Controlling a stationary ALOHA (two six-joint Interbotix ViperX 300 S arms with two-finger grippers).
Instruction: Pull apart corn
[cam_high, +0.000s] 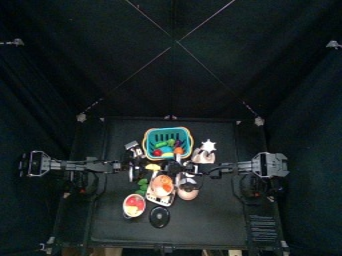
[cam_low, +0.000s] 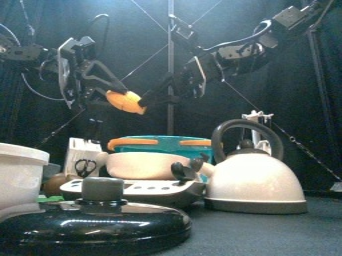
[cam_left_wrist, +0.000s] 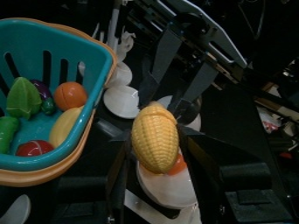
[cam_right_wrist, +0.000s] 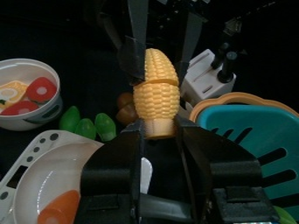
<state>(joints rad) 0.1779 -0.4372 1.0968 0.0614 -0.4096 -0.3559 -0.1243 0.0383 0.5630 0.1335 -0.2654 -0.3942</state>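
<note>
The yellow corn hangs in the air above the table's middle, held from both ends. My left gripper is shut on one end of it. The right gripper is shut on the wide end, and in the right wrist view the corn shows a seam across it with its two parts still joined. From the front, the corn is high up between the two arms, above the basket.
A teal and orange basket of toy vegetables stands behind the corn, also seen from above. A white kettle, a black pot lid, a white cup, a white bowl and a pan of orange food crowd the table.
</note>
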